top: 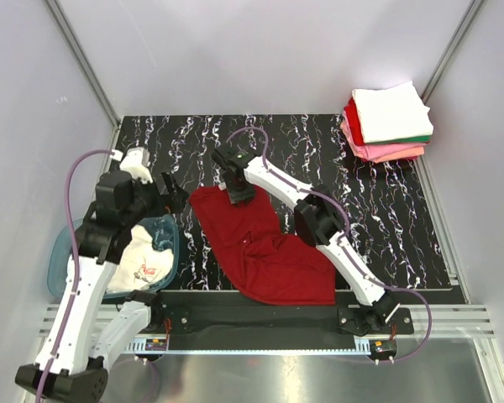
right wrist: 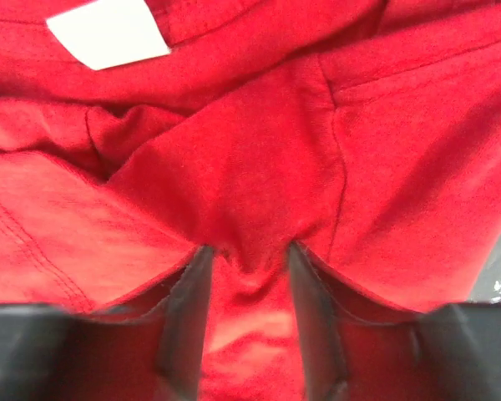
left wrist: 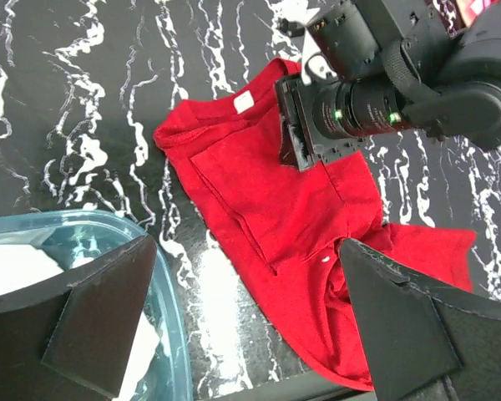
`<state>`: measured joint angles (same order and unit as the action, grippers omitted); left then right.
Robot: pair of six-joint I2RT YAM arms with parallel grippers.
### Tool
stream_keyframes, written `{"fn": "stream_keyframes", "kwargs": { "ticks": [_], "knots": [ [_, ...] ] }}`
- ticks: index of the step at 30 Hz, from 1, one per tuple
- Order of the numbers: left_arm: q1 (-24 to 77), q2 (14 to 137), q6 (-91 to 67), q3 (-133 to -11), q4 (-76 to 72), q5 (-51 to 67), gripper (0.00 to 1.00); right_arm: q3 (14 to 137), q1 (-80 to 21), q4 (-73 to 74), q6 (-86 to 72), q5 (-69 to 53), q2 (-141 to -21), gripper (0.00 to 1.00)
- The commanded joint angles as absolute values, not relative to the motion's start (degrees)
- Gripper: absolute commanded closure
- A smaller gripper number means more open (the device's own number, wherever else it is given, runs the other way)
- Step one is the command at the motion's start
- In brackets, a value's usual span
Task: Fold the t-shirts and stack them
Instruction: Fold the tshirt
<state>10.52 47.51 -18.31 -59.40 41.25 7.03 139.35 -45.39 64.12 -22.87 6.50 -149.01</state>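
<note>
Between the fingers of the right claw [right wrist: 246, 251] a fold of the one red shirt [top: 269, 252] is pinched, the rest lying on the tabletop [top: 386, 218]. Left claw [left wrist: 246, 246] hangs wide open near it, with one tub [top: 59, 252] just to its left holding one white shirt [top: 139, 256]. Well beyond the right claw lies one stack [top: 391, 122] of folded shirts.

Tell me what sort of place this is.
Most likely a robotics lab test cell, not a home or laundry: plain panel walls on metal framing box in a marbled black table, and a left arm and right arm are mounted at its near edge.
</note>
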Motion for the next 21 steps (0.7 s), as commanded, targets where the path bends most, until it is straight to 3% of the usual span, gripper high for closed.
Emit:
{"fn": "stream_keyframes", "kwargs": {
  "ticks": [1, 4, 12, 21],
  "knots": [
    [10.46, 43.16, -16.44, -56.01, 38.15, 2.91, 0.01, 143.42, -45.97, 66.96, -22.15, 7.2, -157.2, 0.65],
    [10.55, 38.87, -16.08, -51.0, 36.13, 2.29, 0.01, 151.85, -43.7, 68.56, -22.84, 4.24, -163.27, 0.74],
    [10.46, 34.1, -15.64, -47.9, 34.98, 0.18, 0.01, 153.98, -24.98, 53.39, -35.4, -12.64, -163.57, 0.74],
    [10.46, 37.0, -15.38, -47.64, 34.72, 0.09, 0.01, 157.85, -11.25, 27.28, -57.03, -14.15, -170.32, 0.64]
  ]
}}
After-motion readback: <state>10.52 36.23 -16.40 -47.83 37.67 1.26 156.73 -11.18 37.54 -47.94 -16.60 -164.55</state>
